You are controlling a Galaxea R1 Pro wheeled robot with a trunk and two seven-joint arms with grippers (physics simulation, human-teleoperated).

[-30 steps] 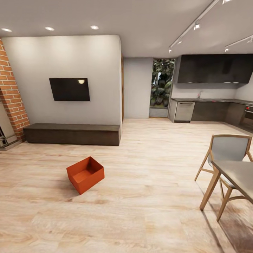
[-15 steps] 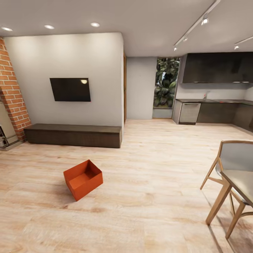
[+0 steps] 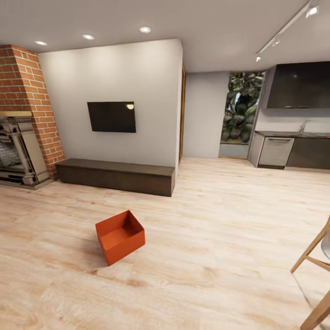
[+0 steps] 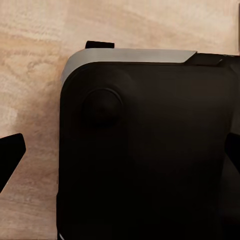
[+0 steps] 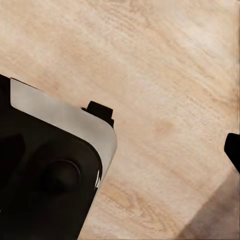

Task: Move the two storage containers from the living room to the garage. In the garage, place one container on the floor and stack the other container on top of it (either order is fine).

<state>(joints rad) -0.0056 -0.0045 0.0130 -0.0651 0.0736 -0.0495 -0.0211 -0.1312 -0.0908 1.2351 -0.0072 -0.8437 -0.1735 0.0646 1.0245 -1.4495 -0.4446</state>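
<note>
Orange-red container [image 3: 120, 237] on plank floor [image 3: 220, 256]

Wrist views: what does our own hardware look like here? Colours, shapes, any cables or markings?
The jaws show only as plain matte-black tips poking in at the frame edges. Under each camera sits a black housing with rounded corners, a silver-grey trim band along its edge and a round raised boss; the same housing shows in the right wrist view. No cables or markings visible.
</note>
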